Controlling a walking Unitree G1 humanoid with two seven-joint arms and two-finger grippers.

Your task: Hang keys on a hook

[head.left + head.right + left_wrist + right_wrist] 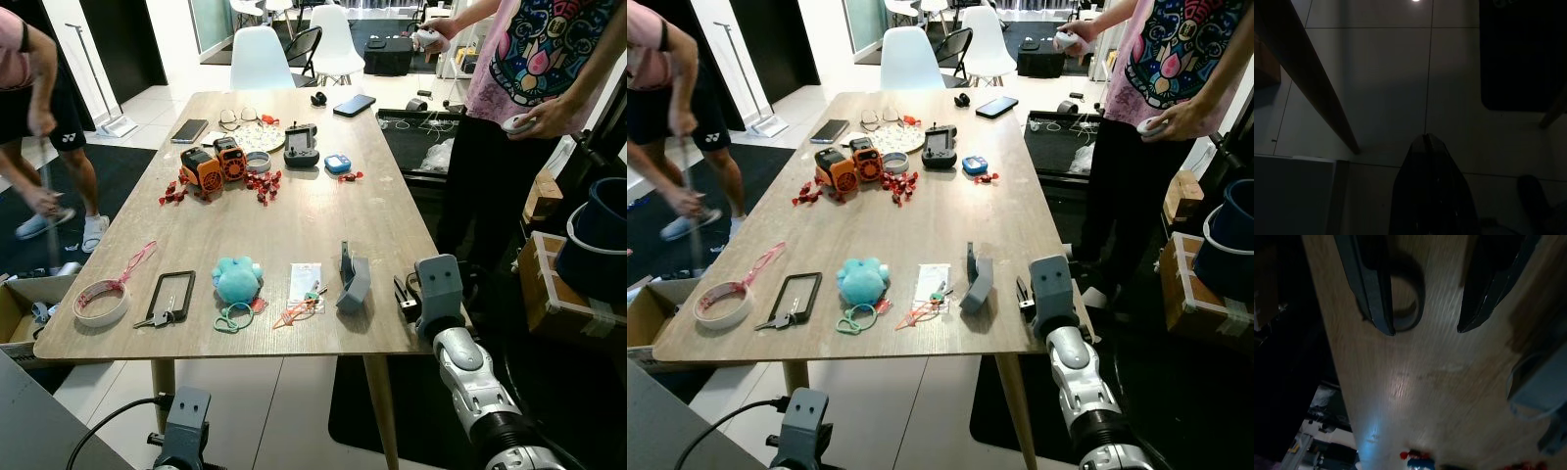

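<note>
Wooden desk (pixel 294 211) carried keys (pixel 162 315) and a grey hook (pixel 352 279). Right gripper (pixel 1425 330) hovered above its edge, fingers apart. Left gripper (pixel 1428 142) hung low, fingers together.

Head views bright, even daylight, sharp. Left wrist view very dark. Right wrist view dim, blurred, shadowed.

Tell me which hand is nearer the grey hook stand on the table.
Right. The right hand hangs open over the table's right edge, just beside the grey hook stand. The left hand hangs below the tabletop, off toward the table's left end.
</note>
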